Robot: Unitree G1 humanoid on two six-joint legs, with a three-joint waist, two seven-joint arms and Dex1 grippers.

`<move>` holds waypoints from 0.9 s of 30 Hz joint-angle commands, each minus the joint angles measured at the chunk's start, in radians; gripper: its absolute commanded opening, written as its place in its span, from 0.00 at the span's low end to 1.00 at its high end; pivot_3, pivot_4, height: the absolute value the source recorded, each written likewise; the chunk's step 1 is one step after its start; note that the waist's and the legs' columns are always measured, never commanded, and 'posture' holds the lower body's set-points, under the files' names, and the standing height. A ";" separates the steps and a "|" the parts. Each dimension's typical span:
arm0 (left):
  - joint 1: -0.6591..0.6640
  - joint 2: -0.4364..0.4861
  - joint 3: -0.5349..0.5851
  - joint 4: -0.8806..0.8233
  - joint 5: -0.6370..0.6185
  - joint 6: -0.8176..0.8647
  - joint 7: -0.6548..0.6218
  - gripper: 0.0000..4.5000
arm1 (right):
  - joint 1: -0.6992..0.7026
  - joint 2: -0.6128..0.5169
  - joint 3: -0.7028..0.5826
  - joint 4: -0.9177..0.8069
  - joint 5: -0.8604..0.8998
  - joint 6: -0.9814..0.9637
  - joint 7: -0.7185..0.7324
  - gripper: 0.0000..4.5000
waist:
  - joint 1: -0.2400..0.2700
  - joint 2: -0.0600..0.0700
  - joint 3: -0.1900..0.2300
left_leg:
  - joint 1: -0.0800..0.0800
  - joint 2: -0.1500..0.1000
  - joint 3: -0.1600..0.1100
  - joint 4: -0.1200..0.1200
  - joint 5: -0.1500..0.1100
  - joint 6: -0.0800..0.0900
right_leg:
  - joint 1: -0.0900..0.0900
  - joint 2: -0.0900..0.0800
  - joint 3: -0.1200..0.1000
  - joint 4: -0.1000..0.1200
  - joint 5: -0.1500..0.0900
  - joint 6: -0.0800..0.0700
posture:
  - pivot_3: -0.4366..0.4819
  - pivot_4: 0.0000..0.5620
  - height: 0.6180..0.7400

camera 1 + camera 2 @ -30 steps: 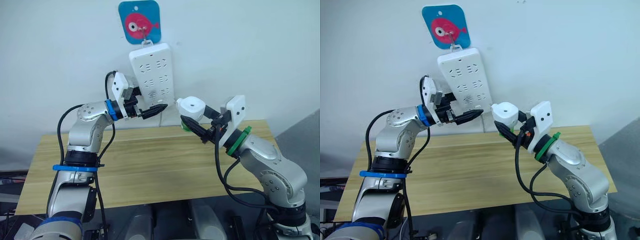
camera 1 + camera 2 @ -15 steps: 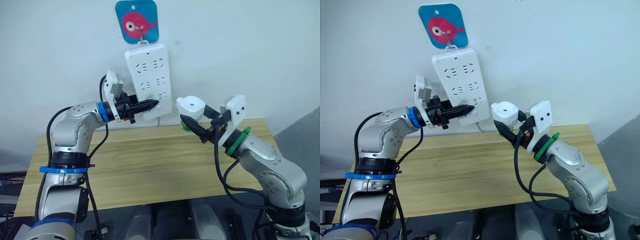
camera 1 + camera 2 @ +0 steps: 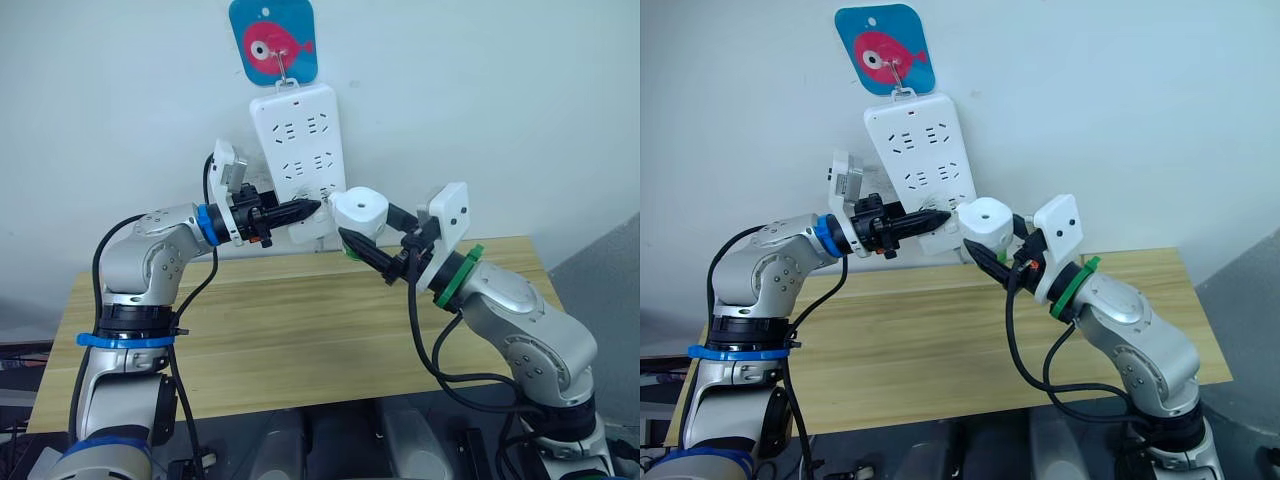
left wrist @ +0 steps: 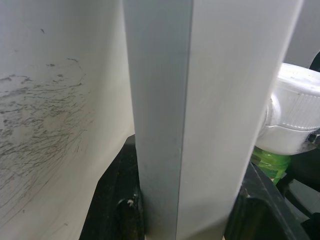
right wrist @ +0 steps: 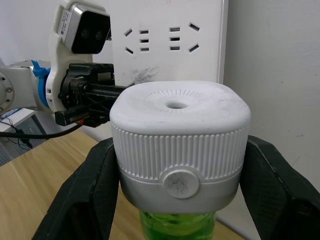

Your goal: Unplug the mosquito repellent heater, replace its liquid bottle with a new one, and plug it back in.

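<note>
Behind the bench's (image 3: 300, 330) far edge, your left pincer (image 3: 312, 207) is clamping the hanging power strip (image 3: 298, 150); your right pincer (image 3: 362, 240) is gripping the mosquito repellent heater (image 3: 358, 210) just beside it.

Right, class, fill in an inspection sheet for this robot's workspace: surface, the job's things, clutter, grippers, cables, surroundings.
Surface: wooden table, bare top.
Job's things: mosquito repellent heater with green liquid bottle beneath it, unplugged, held near the power strip.
Clutter: nothing seen.
Grippers: right gripper shut on the heater; left gripper clamps the strip's lower edge.
Cables: black cables loop along both arms; a white cord drops below the strip.
Surroundings: white wall, blue fish hook plate holding the strip.
</note>
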 commanded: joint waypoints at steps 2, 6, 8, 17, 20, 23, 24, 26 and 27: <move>0.013 0.003 0.004 -0.049 -0.034 0.010 -0.016 0.30 | -0.037 0.019 -0.003 -0.009 -0.011 -0.020 -0.010 0.68 | 0.000 0.000 0.000 | 0.000 0.000 0.000 0.000 0.000 0.000 | 0.000 0.000 0.000 0.000 0.000 0.000 | 0.30 0.42 1.00; 0.017 0.001 0.006 -0.056 -0.035 0.013 -0.015 0.30 | -0.049 0.008 0.005 -0.004 -0.028 0.000 -0.011 0.68 | 0.000 0.000 0.000 | 0.000 0.000 0.000 0.000 0.000 0.000 | 0.000 0.000 0.000 0.000 0.000 0.000 | 0.30 0.41 1.00; 0.019 0.001 0.008 -0.061 -0.035 0.013 -0.014 0.30 | -0.053 0.001 0.005 -0.001 -0.038 0.010 -0.015 0.68 | 0.000 0.000 0.000 | 0.000 0.000 0.000 0.000 0.000 0.000 | 0.000 0.000 0.000 0.000 0.000 0.000 | 0.30 0.41 1.00; 0.018 -0.068 -0.020 -0.063 0.035 -0.112 0.054 0.30 | -0.089 0.007 0.067 0.030 -0.120 0.053 -0.062 0.68 | 0.000 0.000 0.000 | 0.000 0.000 0.000 0.001 0.001 -0.001 | 0.000 0.000 0.000 0.001 0.003 -0.003 | 0.29 0.42 1.00; 0.033 -0.116 -0.042 -0.088 0.074 -0.171 0.095 0.30 | -0.104 0.032 0.093 0.057 -0.164 0.055 -0.094 0.68 | 0.001 0.000 0.000 | 0.000 0.000 0.000 0.001 0.004 -0.001 | 0.001 0.000 0.000 0.001 0.005 -0.004 | 0.29 0.42 1.00; 0.048 -0.156 -0.045 -0.117 0.086 -0.192 0.140 0.30 | -0.118 0.075 0.099 0.078 -0.186 0.062 -0.121 0.68 | 0.001 0.000 0.000 | 0.000 0.000 0.001 0.001 0.006 0.000 | 0.001 0.000 0.000 0.001 0.008 -0.004 | 0.30 0.43 1.00; 0.052 -0.163 -0.047 -0.125 0.087 -0.193 0.147 0.30 | -0.119 0.084 0.101 0.082 -0.192 0.062 -0.123 0.68 | 0.001 0.000 0.000 | 0.000 0.000 0.001 0.001 0.006 0.000 | 0.001 0.000 0.000 0.000 0.009 -0.004 | 0.30 0.43 1.00; 0.064 -0.171 -0.054 -0.138 0.093 -0.198 0.153 0.30 | -0.125 0.096 0.114 0.095 -0.209 0.059 -0.125 0.68 | 0.001 0.000 0.000 | 0.000 0.000 0.001 0.001 0.007 0.002 | 0.001 0.000 0.000 0.000 0.012 -0.003 | 0.30 0.43 1.00; 0.069 -0.173 -0.055 -0.143 0.092 -0.196 0.154 0.30 | -0.130 0.101 0.121 0.106 -0.219 0.057 -0.125 0.68 | 0.000 0.000 0.000 | 0.001 0.000 0.001 0.001 0.008 0.002 | 0.001 0.000 0.000 0.000 0.012 -0.004 | 0.30 0.43 1.00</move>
